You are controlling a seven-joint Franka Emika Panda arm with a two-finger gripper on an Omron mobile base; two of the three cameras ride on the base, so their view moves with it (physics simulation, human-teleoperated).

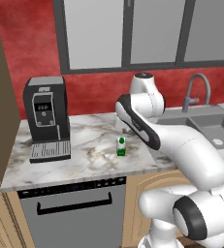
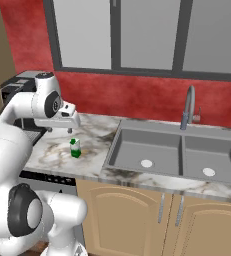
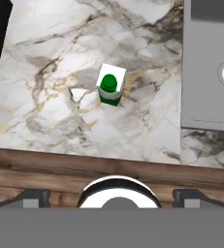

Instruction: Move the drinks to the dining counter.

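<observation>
Your pincer (image 3: 111, 196) hangs wide open, empty, above the carton (image 1: 121, 146), which stands upright mid-bench (image 1: 84, 162) between coffee machine (image 1: 46, 116) and sink (image 2: 177, 155). Descend off-centre and you could tip it.

One green-and-white carton (image 1: 121, 146) with a green cap, one black coffee machine (image 1: 46, 117), one grey double-basin sink (image 2: 174, 155) with two round drains, one curved faucet (image 2: 188, 106), and one marble worktop (image 1: 89, 155) beneath three window panes (image 2: 147, 32)
</observation>
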